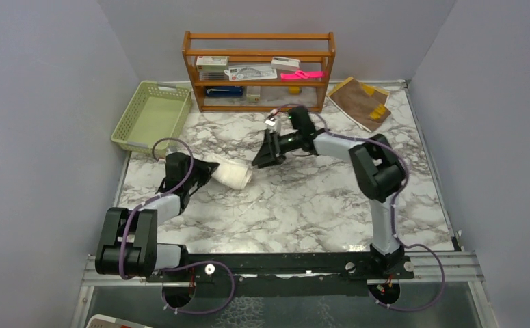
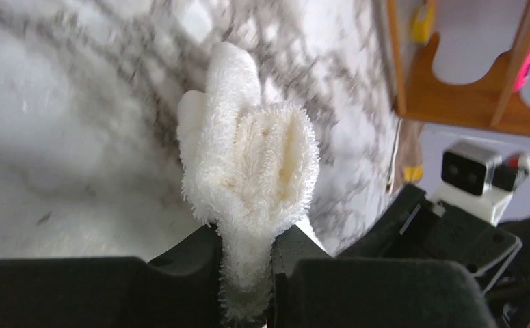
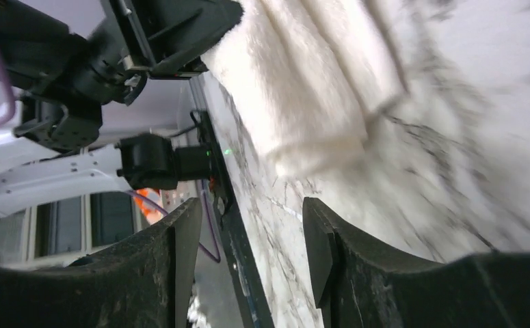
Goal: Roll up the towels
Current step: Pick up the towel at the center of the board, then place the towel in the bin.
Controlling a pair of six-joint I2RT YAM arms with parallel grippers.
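Two towels make up the job, and only the nearer one looks dealt with. Closest to the arm bases, on the left part of the marble surface point(image 1: 303, 205), the left hand point(image 2: 248, 266) is closed tight on one end of the cream-white towel point(image 1: 232, 175). Its wrist view shows the pile squeezed between the fingers, with folded layers bunched just beyond them. From above, that towel lies as a short, thick roll, though its far end looks loose and the layers are not clearly wound tight.

Just past it, the right hand point(image 3: 248, 225) sits at the roll's other end with its jaws well apart and nothing between them, the towel lying just beyond the fingertips.

Judging from this, the step in hand is carrying the first roll to the green basket. The next move calls for the left hand to set it down without letting it spring open.

Farther back, at the right rear corner, the brown towel point(image 1: 358, 102) with yellow patches lies flat and unrolled, so the right arm faces a long reach. The green basket point(image 1: 135, 145) and wooden shelf point(image 1: 258, 35) stand along the back.
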